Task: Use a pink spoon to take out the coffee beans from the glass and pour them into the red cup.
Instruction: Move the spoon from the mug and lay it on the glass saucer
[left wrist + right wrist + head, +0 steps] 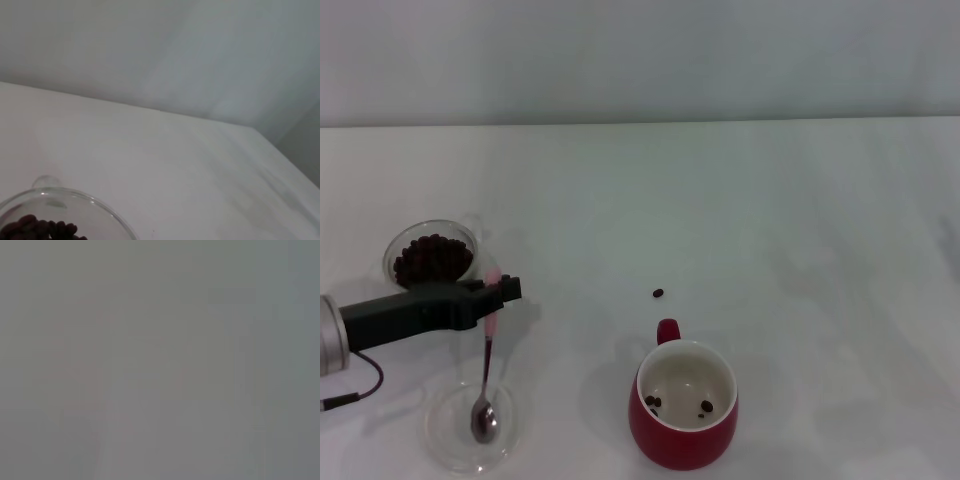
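Nearest you, the pink spoon (pixel 486 385) stands tilted with its metal bowl resting in a shallow clear dish (pixel 448 442) on the tabletop (pixel 800 220). Its pale handle rises to the left gripper (pixel 497 291), whose fingers pinch the handle near its top. That spoon is light, stiff and slick, so a pinch this high may let it swivel; grip firmly and keep the bowl level once loaded.

Beside the dish, nearer the middle, the red cup (pixel 683 405) is heavy and stable (a few beans already lie on its white floor).

One stray bean (pixel 658 293) lies on the tabletop just beyond the cup's handle.

Farthest off, behind the gripper, the glass (pixel 432 258) holds the coffee beans (pixel 432 257): thin-walled and light, easily tipped by a careless scoop.

The right gripper is out of sight.
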